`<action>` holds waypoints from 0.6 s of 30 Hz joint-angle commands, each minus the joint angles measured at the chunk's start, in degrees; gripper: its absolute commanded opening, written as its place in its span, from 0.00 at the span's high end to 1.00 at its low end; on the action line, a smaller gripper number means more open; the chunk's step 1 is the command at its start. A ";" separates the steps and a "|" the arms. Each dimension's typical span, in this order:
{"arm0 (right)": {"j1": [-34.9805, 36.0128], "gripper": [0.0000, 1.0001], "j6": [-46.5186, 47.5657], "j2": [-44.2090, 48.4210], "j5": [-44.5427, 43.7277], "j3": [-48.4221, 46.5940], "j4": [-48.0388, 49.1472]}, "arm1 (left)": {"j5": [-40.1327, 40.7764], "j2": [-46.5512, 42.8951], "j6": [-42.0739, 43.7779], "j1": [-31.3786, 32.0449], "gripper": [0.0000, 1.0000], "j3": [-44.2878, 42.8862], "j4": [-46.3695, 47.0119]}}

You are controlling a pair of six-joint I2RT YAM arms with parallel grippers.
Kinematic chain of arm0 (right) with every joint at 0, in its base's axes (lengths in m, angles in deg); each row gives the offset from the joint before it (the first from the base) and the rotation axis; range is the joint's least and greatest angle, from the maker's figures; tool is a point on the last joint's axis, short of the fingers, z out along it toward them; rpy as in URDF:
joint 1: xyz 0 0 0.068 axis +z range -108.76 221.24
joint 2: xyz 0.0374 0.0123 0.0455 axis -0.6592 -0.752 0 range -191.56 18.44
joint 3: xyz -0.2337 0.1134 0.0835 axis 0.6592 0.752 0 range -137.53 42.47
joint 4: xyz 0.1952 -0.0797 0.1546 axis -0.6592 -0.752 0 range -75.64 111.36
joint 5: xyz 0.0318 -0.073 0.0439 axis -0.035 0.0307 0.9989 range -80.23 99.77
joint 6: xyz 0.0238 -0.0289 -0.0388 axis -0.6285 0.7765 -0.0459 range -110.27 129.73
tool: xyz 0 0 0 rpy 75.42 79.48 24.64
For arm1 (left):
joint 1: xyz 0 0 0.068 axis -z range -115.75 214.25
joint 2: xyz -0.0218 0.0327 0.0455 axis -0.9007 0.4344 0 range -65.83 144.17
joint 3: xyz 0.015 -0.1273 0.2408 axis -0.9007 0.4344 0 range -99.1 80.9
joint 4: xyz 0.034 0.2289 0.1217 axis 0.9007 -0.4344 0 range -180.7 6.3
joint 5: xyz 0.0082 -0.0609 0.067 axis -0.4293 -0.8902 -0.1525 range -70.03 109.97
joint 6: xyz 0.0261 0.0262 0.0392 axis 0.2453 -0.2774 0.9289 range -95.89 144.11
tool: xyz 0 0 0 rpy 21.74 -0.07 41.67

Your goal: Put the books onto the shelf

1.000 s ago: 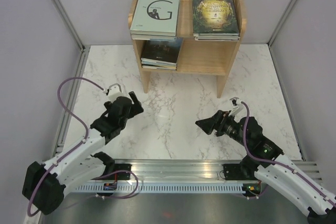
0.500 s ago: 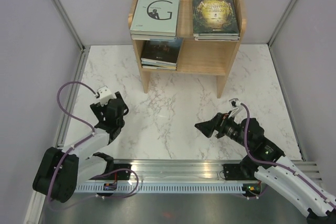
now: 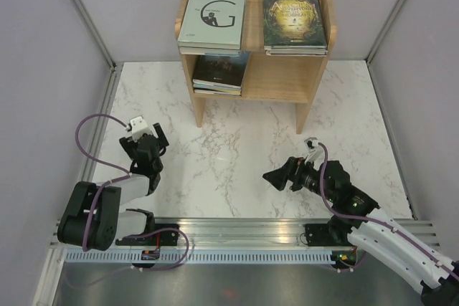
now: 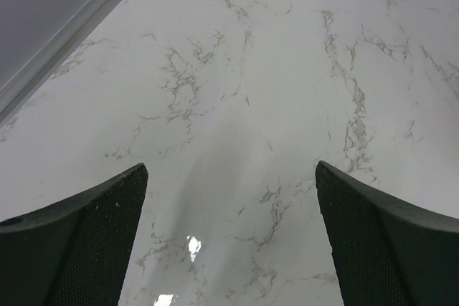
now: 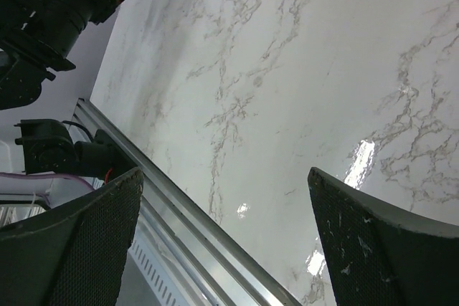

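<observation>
left gripper [image 4: 229, 170]: fingers were spread wide with nothing between them, only marble showing below; it hung low over the near left of the table [image 3: 237, 148].
right gripper [image 5: 224, 174]: jaws stood wide apart and held nothing; it sat over the near right of the table, pointing leftward.
shelf [image 3: 280, 77]: stood at the far edge of the table, well apart from both grippers.
top board: the pale green "g" book [image 3: 213, 18] lay flat on the left atop a thin stack; the dark green-gold book [image 3: 293, 19] lay flat on the right, also atop others, with a strip of wood between them.
lower tier: a dark-covered stack [image 3: 219, 73] lay on its left side.
metal rail [image 3: 237, 231]: ran along the table's near edge.
</observation>
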 commanded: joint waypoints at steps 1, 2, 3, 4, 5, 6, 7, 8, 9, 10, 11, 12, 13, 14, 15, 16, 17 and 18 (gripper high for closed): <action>0.12 0.02 0.63 -2.37 0.30 0.19 5.02 | -4.19 3.03 5.45 -1.16 0.00 -2.91 9.98; 0.12 0.02 1.07 -3.08 0.30 0.02 5.02 | -4.10 3.65 5.46 -1.25 0.00 -3.09 12.24; 0.12 0.02 1.42 -3.70 0.38 -0.33 5.02 | -4.63 5.31 5.64 -1.69 0.00 -1.44 16.44; 0.20 0.02 1.95 -4.92 0.12 -0.77 5.02 | -5.07 7.33 7.64 -2.13 0.00 -0.29 22.84; 0.20 0.02 2.13 -5.54 -0.05 -0.95 5.11 | -6.98 6.65 6.79 -2.13 0.00 -1.15 20.03; 0.12 0.02 2.13 -5.99 -0.05 -0.95 5.89 | -8.92 6.65 6.17 -3.17 0.00 -3.59 13.73; 0.12 0.02 2.13 -6.86 -0.05 -0.69 6.51 | -9.81 7.87 7.21 -3.53 0.01 -3.09 17.24; 0.03 0.02 1.96 -7.39 -0.05 -0.43 7.21 | -13.56 8.14 7.39 -3.71 0.00 -4.66 15.97; 0.12 0.02 1.78 -8.18 0.12 0.01 9.48 | -15.77 8.49 8.44 -3.97 0.01 -5.02 13.69; 0.12 0.02 1.69 -8.71 0.21 0.62 10.46 | -16.92 9.89 9.32 -4.06 0.01 -4.94 15.24; 0.12 0.02 1.17 -9.15 0.12 0.98 11.43 | -18.15 9.73 9.59 -3.98 0.00 -5.46 14.21; 0.20 0.02 0.90 -9.76 0.21 1.33 13.53 | -18.77 9.55 9.33 -4.24 0.00 -5.20 13.24; 0.12 0.02 0.55 -10.81 0.38 1.85 14.68 | -18.95 9.63 9.24 -4.41 0.00 -4.94 14.80; 0.12 0.02 0.03 -11.35 0.56 2.12 15.82 | -18.96 9.72 9.33 -4.42 0.00 -5.11 14.47; 0.20 0.02 -0.07 -11.96 0.56 2.56 18.01 | -18.96 9.55 9.24 -4.42 0.00 -5.11 14.03; 0.12 0.02 -0.15 -12.14 0.39 2.56 18.81 | -18.96 9.63 9.33 -4.50 0.00 -5.11 14.02; 0.20 0.02 0.02 -12.23 0.30 2.48 19.34 | -19.22 9.64 9.33 -4.42 0.00 -5.02 14.20; 0.20 0.02 1.33 -11.97 -0.57 1.61 19.26 | -20.70 9.55 10.37 -4.42 0.00 -4.76 14.37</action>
